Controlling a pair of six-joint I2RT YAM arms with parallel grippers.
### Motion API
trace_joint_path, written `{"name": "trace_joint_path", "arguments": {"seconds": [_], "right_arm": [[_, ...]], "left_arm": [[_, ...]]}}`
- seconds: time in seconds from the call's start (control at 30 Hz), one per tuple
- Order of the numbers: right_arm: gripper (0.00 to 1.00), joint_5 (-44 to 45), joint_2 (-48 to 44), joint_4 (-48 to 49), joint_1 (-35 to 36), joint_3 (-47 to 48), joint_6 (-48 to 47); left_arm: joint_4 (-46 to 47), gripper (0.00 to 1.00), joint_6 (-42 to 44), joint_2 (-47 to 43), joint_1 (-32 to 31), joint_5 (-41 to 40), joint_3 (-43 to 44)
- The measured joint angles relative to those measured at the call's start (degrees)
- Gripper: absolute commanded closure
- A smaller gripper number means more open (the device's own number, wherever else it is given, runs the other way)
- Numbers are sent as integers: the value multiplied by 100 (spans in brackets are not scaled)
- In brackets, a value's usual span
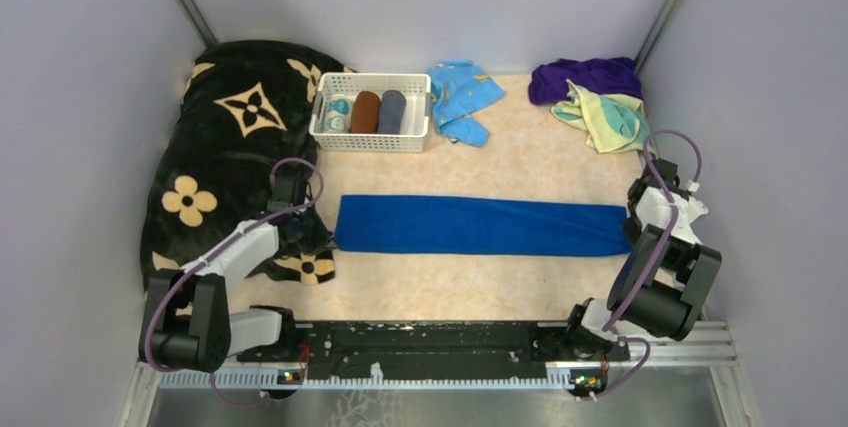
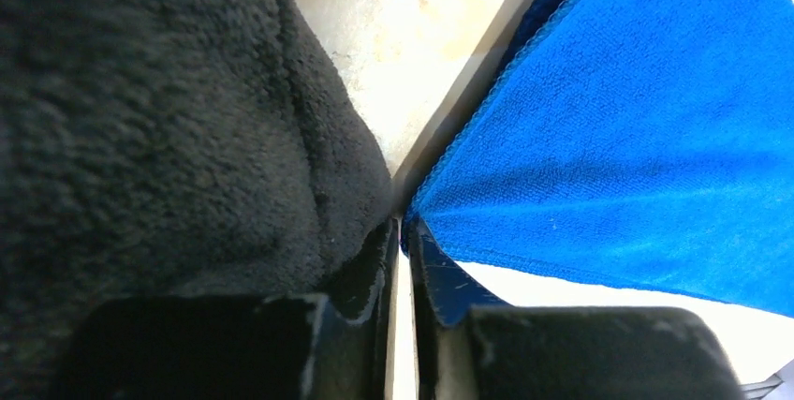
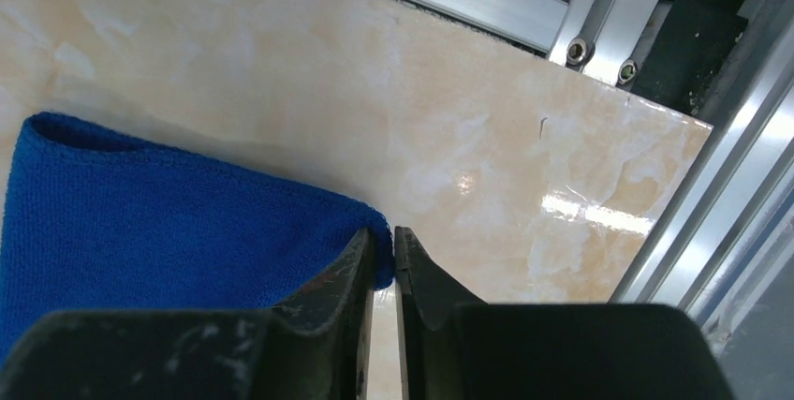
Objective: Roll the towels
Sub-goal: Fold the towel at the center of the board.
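A royal blue towel (image 1: 480,225) lies flat on the table as a long folded strip. My left gripper (image 1: 305,232) is at its left end, and in the left wrist view the jaws (image 2: 403,227) stand a thin slit apart with the towel's corner (image 2: 637,138) pinched at their tips. My right gripper (image 1: 635,229) is at the right end. There the fingertips (image 3: 384,236) hold the other corner of the blue towel (image 3: 140,222) between them. A dark purple towel (image 1: 585,77) and a pale yellow towel with teal marks (image 1: 608,117) lie crumpled at the back right.
A black blanket with tan flowers (image 1: 240,137) (image 2: 169,119) fills the left side and presses against my left finger. At the back stands a white basket (image 1: 372,139) with rolled cloths, with a light blue cloth (image 1: 462,97) beside it. A metal rail (image 1: 440,342) runs along the near edge.
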Motion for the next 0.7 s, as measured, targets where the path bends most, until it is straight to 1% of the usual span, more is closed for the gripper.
{"name": "trace_joint_path", "arguments": {"seconds": [0.03, 0.07, 0.1, 0.2, 0.27, 0.33, 0.43, 0.5, 0.53, 0.57, 0.7], "right_arm": [[75, 13, 28, 22, 0, 0, -11], [71, 22, 42, 48, 0, 0, -37], [68, 24, 44, 61, -2, 2, -63], [59, 26, 44, 92, -17, 2, -114], [54, 17, 11, 90, -24, 4, -149], [50, -17, -81, 85, -24, 20, -175], [46, -192, -278, 22, -7, 175, -254], [44, -304, -433, 44, 96, 350, -326], [41, -365, -529, 63, 181, 437, -387], [35, -452, -608, 96, 273, 503, -450], [33, -994, -815, 323, 693, 693, -730]], "left_arm": [[-2, 80, -2, 0, 0, 2, -7], [-2, 72, 0, -2, 0, 7, -7], [0, 67, -2, -15, 0, 7, -7], [-26, 60, -2, -127, 0, 7, -2], [-85, 53, -2, -258, 0, 7, 11], [-144, 49, -2, -426, 0, 7, 42], [-256, 48, 42, -645, 0, 9, 203], [-304, 50, 138, -688, 0, 17, 444], [-319, 52, 197, -688, 0, 26, 579], [-323, 53, 264, -678, -9, 35, 756], [-107, 56, 479, -444, -155, 61, 1340]]}}
